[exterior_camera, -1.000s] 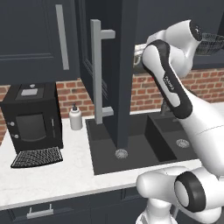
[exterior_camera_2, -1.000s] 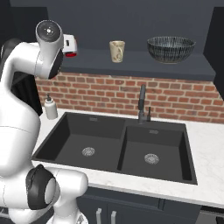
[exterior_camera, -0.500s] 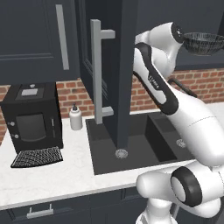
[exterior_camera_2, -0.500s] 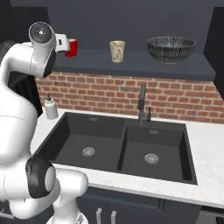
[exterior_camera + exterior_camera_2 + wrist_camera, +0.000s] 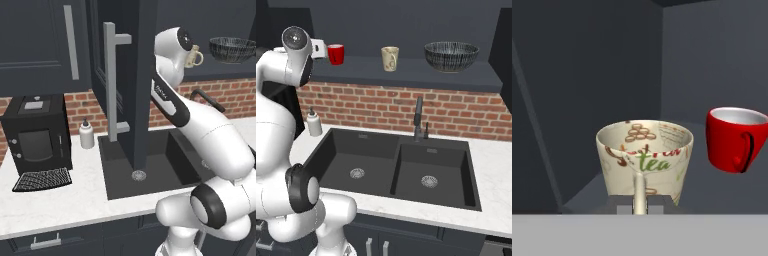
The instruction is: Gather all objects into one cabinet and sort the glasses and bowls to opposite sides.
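Note:
My gripper (image 5: 639, 206) is shut on the thin handle of a beige mug (image 5: 644, 157) printed with "tea", which sits right in front of the fingertips inside the dark cabinet. A small red cup (image 5: 734, 139) is just to its right, apart from it. In the right base view my wrist (image 5: 298, 40) is at the shelf's left end beside the red cup (image 5: 336, 53). A pale beige mug (image 5: 389, 58) stands mid-shelf and the wide dark bowl (image 5: 451, 56) at the right. In the left base view a beige handled cup (image 5: 192, 56) shows by my wrist, left of the bowl (image 5: 234, 49).
The cabinet door (image 5: 142, 75) stands open over the counter, its long grey bar handle (image 5: 111, 82) facing left. Below are the double sink (image 5: 396, 165), faucet (image 5: 418, 117) and soap bottle (image 5: 314, 122). A black coffee machine (image 5: 37, 135) stands at the left.
My arm has swung left along the shelf, away from the bowl and the red cup. The red cup, mug and bowl have stayed put. The gripper has stayed shut.

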